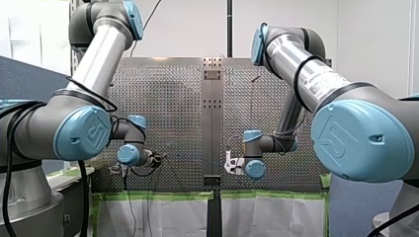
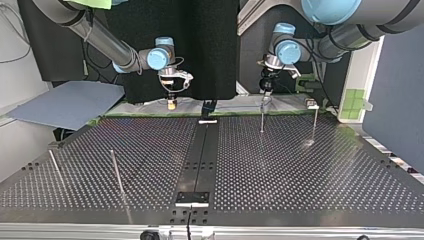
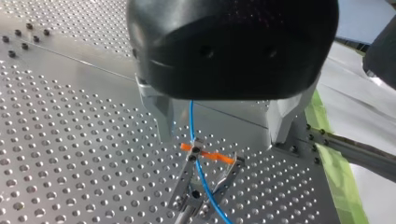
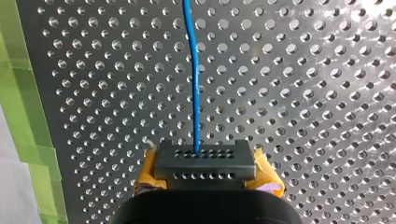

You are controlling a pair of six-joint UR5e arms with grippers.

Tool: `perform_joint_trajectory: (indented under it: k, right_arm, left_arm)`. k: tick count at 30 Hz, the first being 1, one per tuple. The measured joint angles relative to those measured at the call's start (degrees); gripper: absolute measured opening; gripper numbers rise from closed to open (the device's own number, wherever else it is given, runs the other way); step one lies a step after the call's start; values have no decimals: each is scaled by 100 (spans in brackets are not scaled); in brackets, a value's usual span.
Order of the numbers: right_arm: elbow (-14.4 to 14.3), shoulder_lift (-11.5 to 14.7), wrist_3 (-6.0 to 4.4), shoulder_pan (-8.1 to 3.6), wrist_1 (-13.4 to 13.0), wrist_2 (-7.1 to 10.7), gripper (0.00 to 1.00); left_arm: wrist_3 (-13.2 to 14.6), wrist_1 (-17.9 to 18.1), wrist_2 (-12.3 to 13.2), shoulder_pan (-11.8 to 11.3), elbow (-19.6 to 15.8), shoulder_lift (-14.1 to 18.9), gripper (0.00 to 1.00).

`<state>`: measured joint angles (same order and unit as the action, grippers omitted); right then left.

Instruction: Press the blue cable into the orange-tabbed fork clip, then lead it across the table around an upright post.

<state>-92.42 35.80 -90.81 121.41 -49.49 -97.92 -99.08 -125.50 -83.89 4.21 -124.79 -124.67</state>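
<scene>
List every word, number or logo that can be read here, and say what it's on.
No text reads clearly.
The label on my right arm: print too small and blurred to read.
The elbow cap of my left arm: a raised logo, no legible letters.
The big cap of my right arm: a like logo, no legible letters.

From behind and above, between our shoulders, we look over our left arm [image 1: 94, 64] and our right arm [image 1: 306, 74] onto the table [image 1: 168, 108]. Across it, low, a second camera faces back at us; both show the whole table and both arms. Our wrist cameras sit much nearer, close over the table's holes, both catching the blue cable [image 3: 191, 121].
</scene>
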Motion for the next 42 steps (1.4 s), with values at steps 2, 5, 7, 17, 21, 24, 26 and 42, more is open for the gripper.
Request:
perform_joint_trajectory:
  k: [2,5,7,17,21,24,26,42]
  right_arm:
    - [0,-1,0,1,2,0,0]
    - [0,0,0,1,4,0,0]
    - [0,0,0,2,3,0,0]
    - [1,1,0,1,-19,1,0]
    - [0,1,0,1,-21,6,0]
    - [0,0,0,2,-25,13,0]
    - [0,-2,0,2,-26,27,0]
    - [0,-13,0,16,-27,53,0]
  left_arm:
    - [3,1,-3,5,0,0,100]
    - [53,8,-63,66,1,-2,100]
    - [79,28,-153,150,2,-1,100]
    - [-24,152,-552,457,48,0,100]
    - [-88,137,-673,584,108,-2,100]
    - [-146,126,-758,678,155,-3,100]
    - [-179,126,-827,745,196,-5,100]
    - [-392,-19,-1432,1063,676,-89,100]
